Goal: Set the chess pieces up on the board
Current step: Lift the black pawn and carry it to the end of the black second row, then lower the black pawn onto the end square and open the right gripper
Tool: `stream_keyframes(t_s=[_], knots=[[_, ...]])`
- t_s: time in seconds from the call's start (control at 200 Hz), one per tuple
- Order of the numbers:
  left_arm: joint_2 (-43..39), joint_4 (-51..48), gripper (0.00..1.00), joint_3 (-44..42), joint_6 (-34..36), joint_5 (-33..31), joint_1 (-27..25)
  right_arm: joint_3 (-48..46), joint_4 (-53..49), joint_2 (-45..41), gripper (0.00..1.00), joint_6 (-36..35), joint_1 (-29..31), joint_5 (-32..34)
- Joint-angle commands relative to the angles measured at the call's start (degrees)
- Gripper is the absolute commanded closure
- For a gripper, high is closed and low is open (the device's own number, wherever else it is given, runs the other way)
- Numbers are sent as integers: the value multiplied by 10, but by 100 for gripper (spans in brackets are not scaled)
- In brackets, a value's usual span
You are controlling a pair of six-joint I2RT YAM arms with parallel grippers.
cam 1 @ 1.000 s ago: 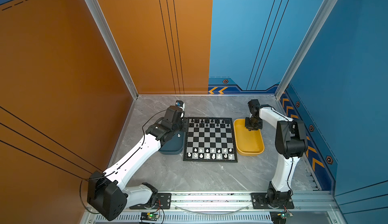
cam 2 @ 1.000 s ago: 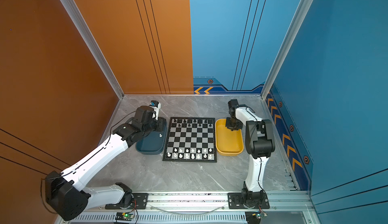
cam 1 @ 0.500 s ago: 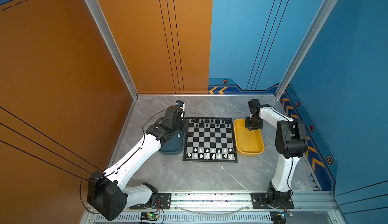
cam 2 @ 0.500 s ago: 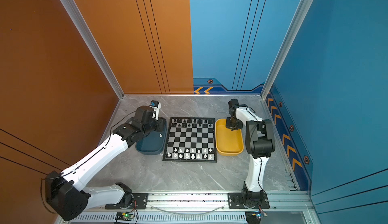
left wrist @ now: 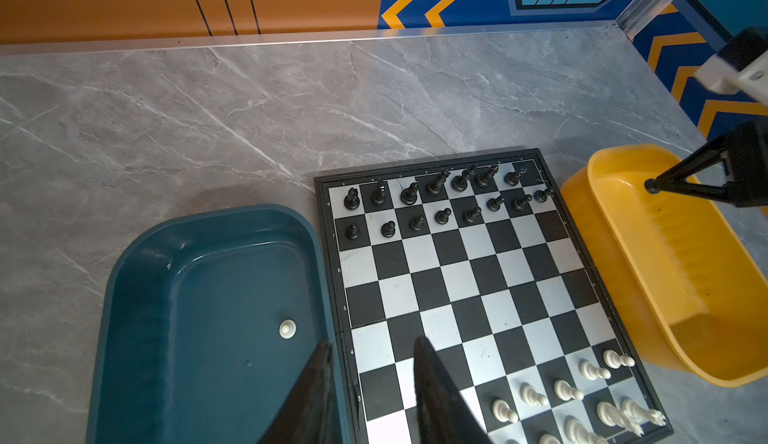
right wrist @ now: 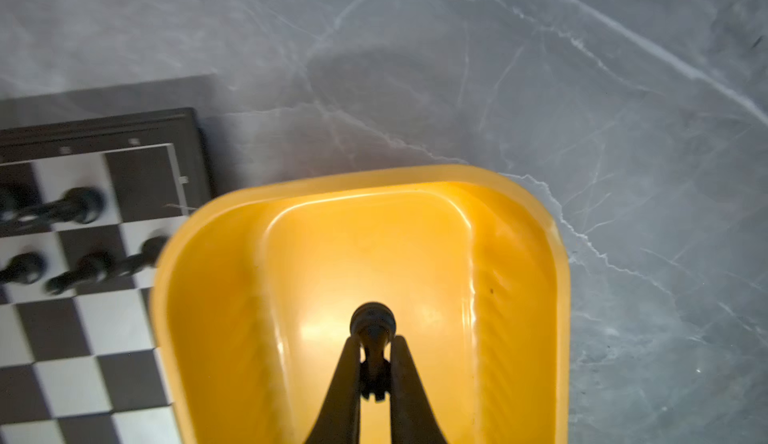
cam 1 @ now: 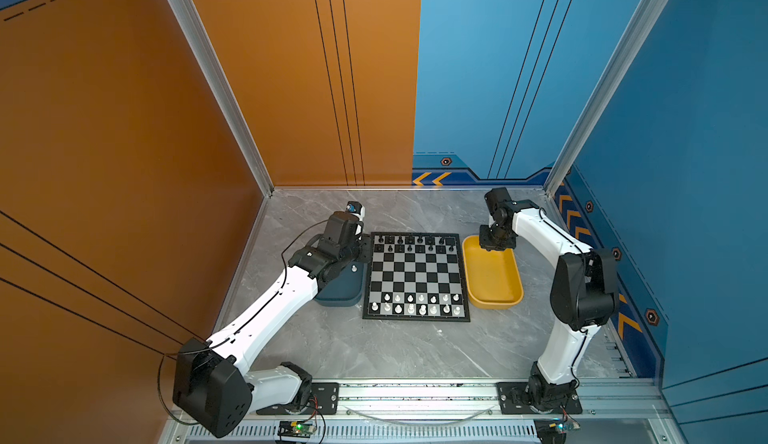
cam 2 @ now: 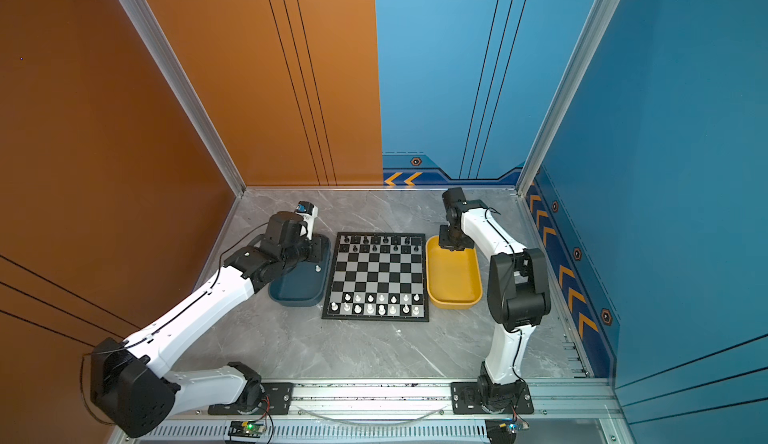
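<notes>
Layout. The board (cam 1: 415, 277) lies on the table (cam 1: 374, 350) between two trays: the left tray (cam 1: 337, 294) just beside its left edge, the right tray (cam 1: 492, 279) just beside its right. The far pieces (cam 1: 400, 240) stand on the two ranks farthest from my bases, the near pieces (cam 1: 410, 298) on the two nearest. A lone piece (cam 1: 354, 268) stands in the left tray. My left pincer (left wrist: 372, 342) hangs above where left tray and board meet. My right pincer (right wrist: 374, 340) hangs over the right tray's far end, with the gripped piece (right wrist: 372, 317) between its fingers.

Board (left wrist: 469, 279): rank nos. 8, 7, 6, 5, 4, 3 were printed down its black frame, seen in left wrist view. File letters along the far edge were too small to read. Blue wall band (left wrist: 490, 1) bore yellow chevrons (left wrist: 428, 5), approx. two visible there.
</notes>
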Motion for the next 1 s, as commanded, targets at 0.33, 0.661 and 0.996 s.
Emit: stream_keyframes(t_s=[0.33,0.661,0.996], knots=[[-15,37,65,-47,-8,43,29,221,-102,109,100,-18,93,8],[-11,37,65,-45,-9,49,43,318,-131,220,100,-19,98,7],[-4,34,65,-38,-9,53,45,324,-132,260,100,-20,93,-1]])
